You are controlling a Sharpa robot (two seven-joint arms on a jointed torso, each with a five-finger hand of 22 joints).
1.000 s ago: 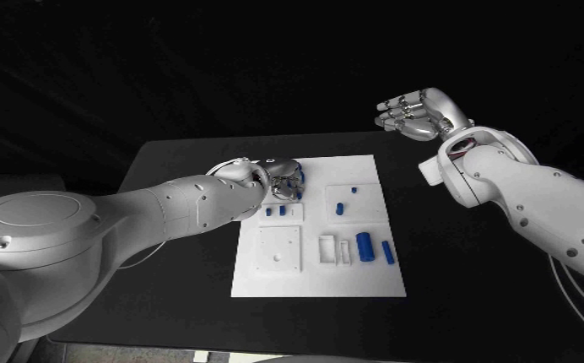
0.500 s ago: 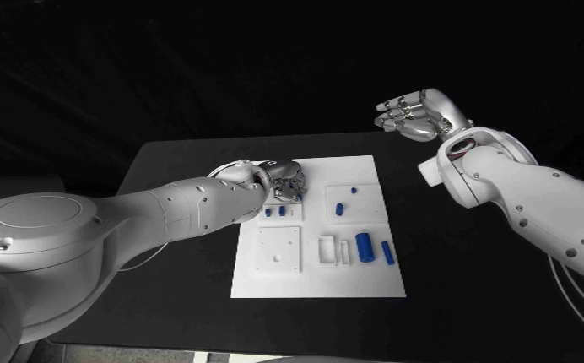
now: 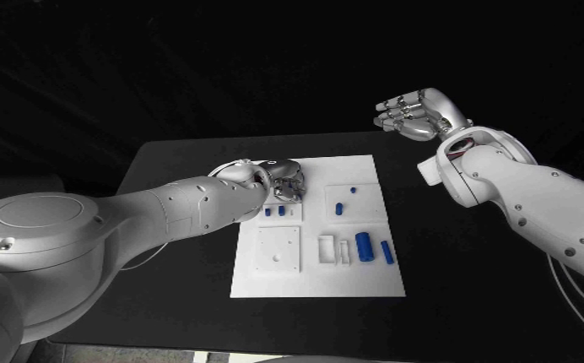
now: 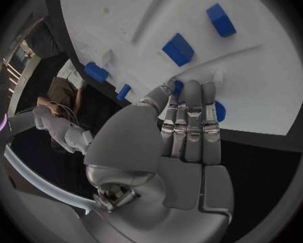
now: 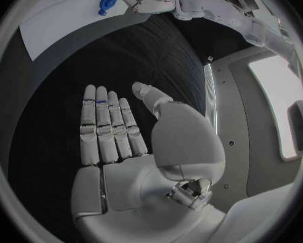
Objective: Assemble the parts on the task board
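The white task board [image 3: 365,283] lies mid-table with several small blue parts on it, among them a pair [image 3: 275,210] near its left edge and a larger cylinder [image 3: 364,247]. My left hand [image 3: 287,177] is low over the board's far left part. In the left wrist view its straight fingers [image 4: 188,119] reach down to the board [image 4: 124,16], partly covering a round blue part [image 4: 219,112]. A blue bit [image 4: 178,87] shows between thumb and fingertips; whether it is gripped is unclear. My right hand [image 3: 413,115] hangs high beyond the board's far right corner, flat and holding nothing [image 5: 114,129].
White raised blocks [image 3: 278,249] and a slotted holder [image 3: 331,249] sit on the board's near half. Black tabletop [image 3: 182,160] surrounds the board on all sides. Other blue blocks [image 4: 179,49] lie just past my left fingertips.
My left hand has shifted slightly to the right and nearer to me and its fingers have drawn in a little. The right arm has stayed still.
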